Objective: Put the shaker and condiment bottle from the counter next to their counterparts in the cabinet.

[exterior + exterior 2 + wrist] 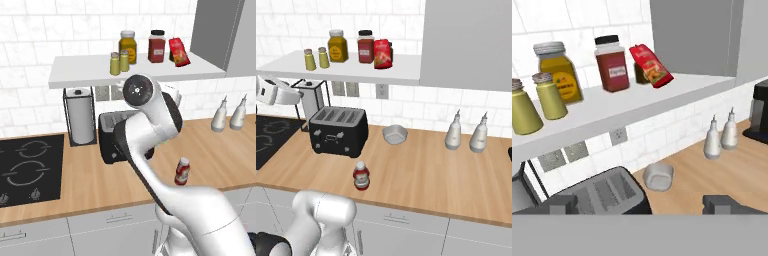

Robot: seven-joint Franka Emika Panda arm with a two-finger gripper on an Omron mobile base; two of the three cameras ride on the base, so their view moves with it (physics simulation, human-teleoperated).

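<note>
Gripper (639,204) empty, jaws wide, up near the shelf (90,75) where both shakers (119,62) stand together. Condiment bottle (182,171) upright on the counter (100,180), near edge (right of toaster (337,131)); drop straight over it, grip below the cap

**Shelf and counter layout**

Cabinet (351,70) shelf, left to right: two shakers (316,58) side by side, amber jar (337,46) just behind them, red jar (365,47), snack bag (383,54) leaning beside it. Counter (421,175) below: condiment bottle (361,176) near front edge, toaster (338,131) behind-left of it, bowl (395,134) right of toaster, two spout bottles (466,133) further right. Hob (30,170) at left; paper towel holder (80,117) between hob and toaster.
</note>
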